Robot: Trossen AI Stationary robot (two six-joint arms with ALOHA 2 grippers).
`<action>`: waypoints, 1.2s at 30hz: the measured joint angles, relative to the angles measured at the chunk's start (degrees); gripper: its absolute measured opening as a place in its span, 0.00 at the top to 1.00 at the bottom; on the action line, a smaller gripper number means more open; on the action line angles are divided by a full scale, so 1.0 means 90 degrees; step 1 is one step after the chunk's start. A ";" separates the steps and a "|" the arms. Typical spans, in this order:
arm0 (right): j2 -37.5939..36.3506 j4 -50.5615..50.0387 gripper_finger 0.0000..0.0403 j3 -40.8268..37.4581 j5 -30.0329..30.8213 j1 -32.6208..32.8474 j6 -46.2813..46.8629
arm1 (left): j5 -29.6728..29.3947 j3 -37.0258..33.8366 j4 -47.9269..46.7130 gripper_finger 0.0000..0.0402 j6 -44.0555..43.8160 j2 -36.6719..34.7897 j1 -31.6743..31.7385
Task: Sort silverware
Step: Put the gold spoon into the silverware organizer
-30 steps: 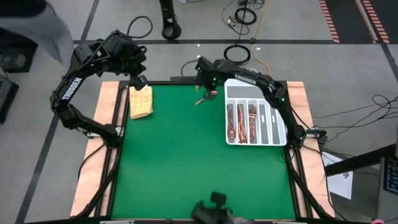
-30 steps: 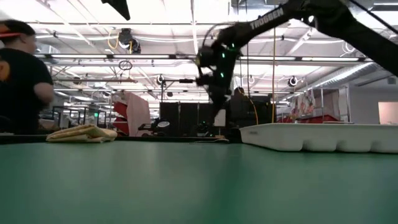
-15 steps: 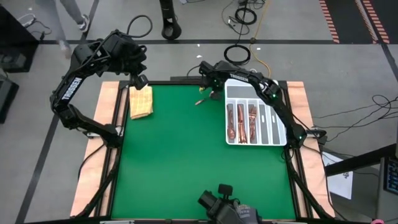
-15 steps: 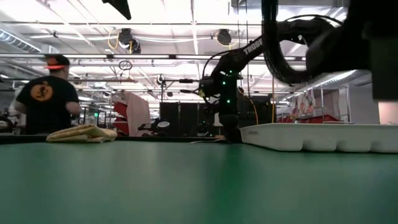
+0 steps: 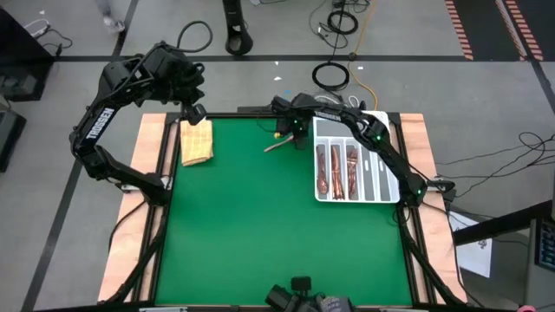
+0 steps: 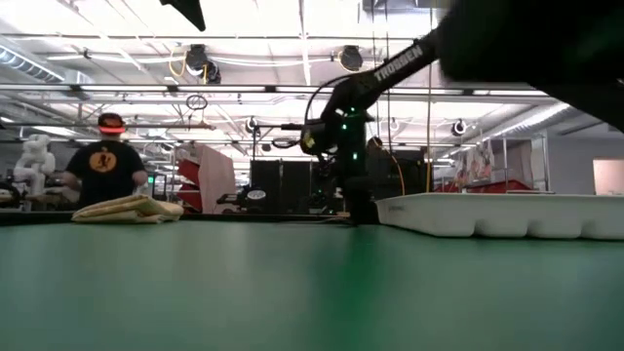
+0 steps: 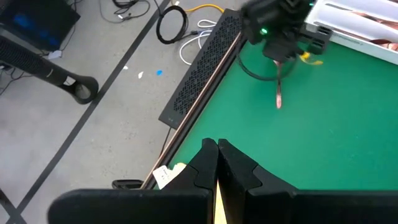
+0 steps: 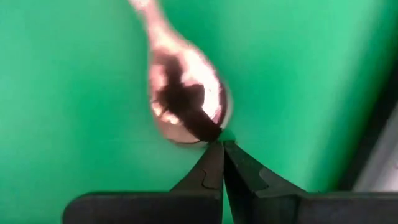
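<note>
Spoon (image 8: 186,102) lies on green mat just ahead of clenched right tool (image 8: 222,152), beside white tray (image 5: 381,186)

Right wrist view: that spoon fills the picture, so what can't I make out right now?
- Spoon: blurred in the right wrist view; whether the shut right hand touches its bowl is unclear.
- Its handle: cut off by that view's edge.
- Tray contents: too small in the high view to tell forks from knives.
- Low view: tray wall hides them.
</note>
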 joint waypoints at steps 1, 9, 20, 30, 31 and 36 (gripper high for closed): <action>-0.0030 -0.0154 1.00 -0.0001 -0.0209 0.0073 -0.0031 | 0.0000 0.0000 0.0000 0.97 0.0000 0.0000 0.0000; -0.1229 -0.1039 1.00 -0.0022 -0.2074 0.0893 -0.0577 | 0.0262 -0.0101 0.0126 0.97 -0.0147 -0.0010 0.0000; -0.1521 0.0846 1.00 -0.0003 -0.0651 0.0509 0.1238 | 0.0573 -0.1745 0.1352 0.97 -0.0495 0.0005 0.0017; -0.0381 0.0141 1.00 -0.0022 -0.1097 0.0318 0.1396 | 0.0617 -0.1989 0.1257 0.97 -0.0650 -0.0015 0.0041; -0.0321 0.0152 1.00 -0.0022 -0.1119 0.0340 0.1367 | 0.0618 -0.1989 0.1254 0.97 -0.0660 -0.0015 0.0039; -0.0246 0.0267 1.00 -0.0019 -0.1302 0.0443 0.1357 | 0.0624 -0.1989 0.1236 0.97 -0.0670 -0.0015 0.0041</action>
